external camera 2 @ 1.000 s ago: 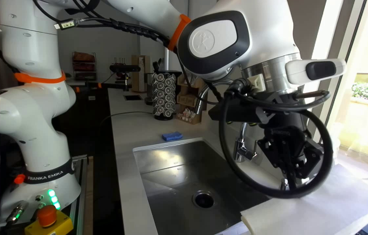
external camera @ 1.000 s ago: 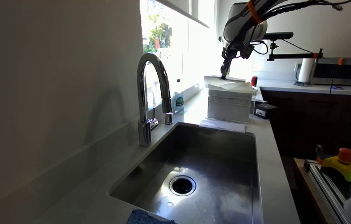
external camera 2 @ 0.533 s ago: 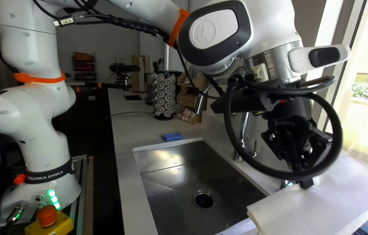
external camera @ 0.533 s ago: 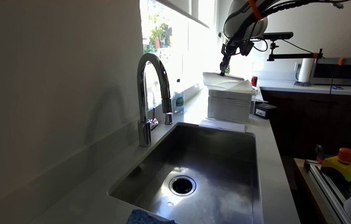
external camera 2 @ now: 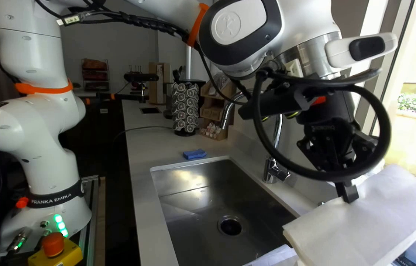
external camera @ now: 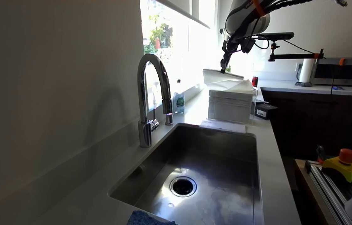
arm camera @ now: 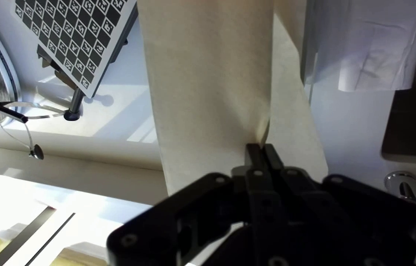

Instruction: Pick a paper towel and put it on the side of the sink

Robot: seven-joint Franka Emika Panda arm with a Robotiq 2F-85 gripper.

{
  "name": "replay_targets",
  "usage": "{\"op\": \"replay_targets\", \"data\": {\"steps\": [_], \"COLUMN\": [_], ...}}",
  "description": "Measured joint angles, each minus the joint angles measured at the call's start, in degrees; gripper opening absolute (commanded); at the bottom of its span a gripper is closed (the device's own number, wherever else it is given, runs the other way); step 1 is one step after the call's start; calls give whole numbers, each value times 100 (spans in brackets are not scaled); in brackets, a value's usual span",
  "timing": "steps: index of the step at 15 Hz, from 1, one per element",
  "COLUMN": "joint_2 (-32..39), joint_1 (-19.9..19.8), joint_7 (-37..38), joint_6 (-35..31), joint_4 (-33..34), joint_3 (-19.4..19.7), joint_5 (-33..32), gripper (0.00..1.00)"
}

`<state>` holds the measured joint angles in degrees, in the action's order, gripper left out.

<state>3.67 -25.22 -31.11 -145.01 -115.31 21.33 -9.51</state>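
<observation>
One thin white rectangular paper towel (external camera 2: 374, 218) is clamped by the black two-finger gripper (arm camera: 261, 146) beyond one end of the rectangular stainless-steel sink (external camera: 219, 175), long axis roughly parallel to that end.

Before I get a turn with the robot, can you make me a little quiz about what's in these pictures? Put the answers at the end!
1. What is the robot's hand pinching?
2. True or false: the blue sponge lies outside the sink.
3. Pick one: what colour is the little can in an exterior view?
A. Green
B. Red
C. Yellow

Key:
1. A white paper towel.
2. True; it is on the counter.
3. B.
</observation>
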Motion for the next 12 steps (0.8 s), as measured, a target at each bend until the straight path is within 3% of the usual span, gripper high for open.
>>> {"op": "replay_targets", "data": {"steps": [12], "joint_2": [-297], "joint_1": [63], "joint_7": [141], "joint_6": [12], "joint_4": [31], "joint_3": [2], "joint_5": [-1], "gripper": [1]}}
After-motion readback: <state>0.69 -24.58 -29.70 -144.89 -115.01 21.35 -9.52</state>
